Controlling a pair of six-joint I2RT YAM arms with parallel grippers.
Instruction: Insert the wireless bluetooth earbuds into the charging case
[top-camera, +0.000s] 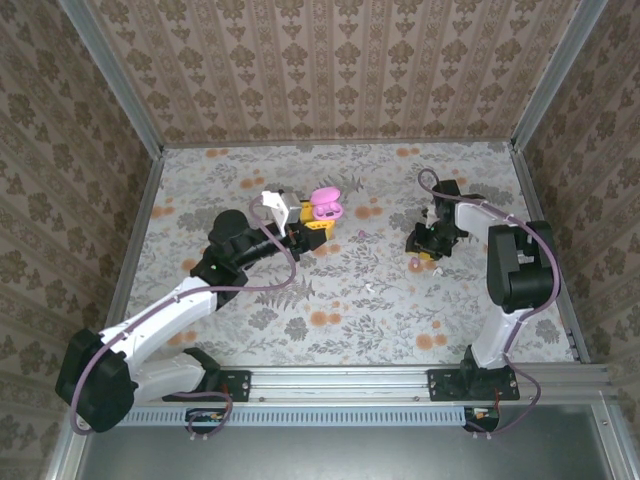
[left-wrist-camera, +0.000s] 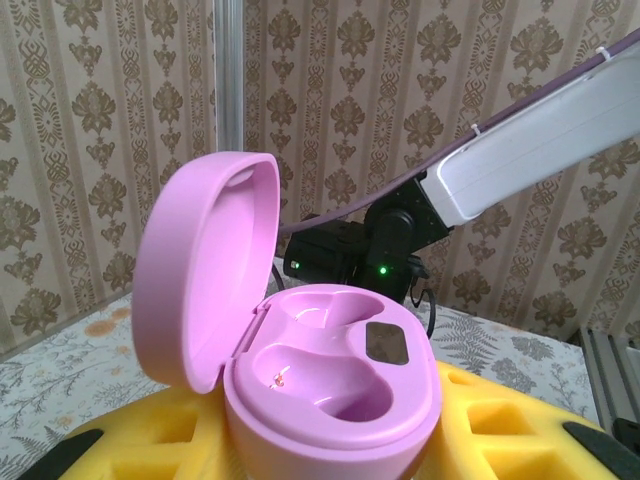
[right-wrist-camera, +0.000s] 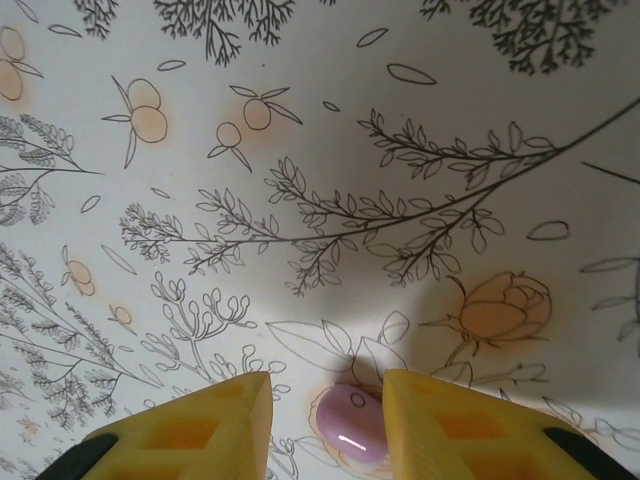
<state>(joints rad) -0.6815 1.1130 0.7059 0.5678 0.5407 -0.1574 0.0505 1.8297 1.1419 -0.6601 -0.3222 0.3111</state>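
Earbud (right-wrist-camera: 352, 423): one pink piece lies flat on the table (top-camera: 330, 330), to the right of the charging case (top-camera: 326, 206) and closer to the arm bases than the case is.

Clearance:
- The case sits just left of mid-table, well apart from the patterned walls (top-camera: 330, 70) that close off the far, left and right sides.
- Another small pink piece lies between the case and the earbud, and a small white piece lies beside the right gripper (top-camera: 428, 252).
- The near edge of the table is a metal rail (top-camera: 400, 385), well apart from the case.

Left gripper (left-wrist-camera: 330, 455): its yellow fingers (left-wrist-camera: 130, 445) are clamped on both sides of the case body and hold it upright. The lid (left-wrist-camera: 200, 270) stands hinged open to the left. Both wells (left-wrist-camera: 330, 385) are vacant.

Right gripper: it points down at the table with the jaws parted a little wider than the earbud. The earbud lies between the two yellow fingers (right-wrist-camera: 200, 430), close against the right-hand one. Whether it touches that finger cannot be told.
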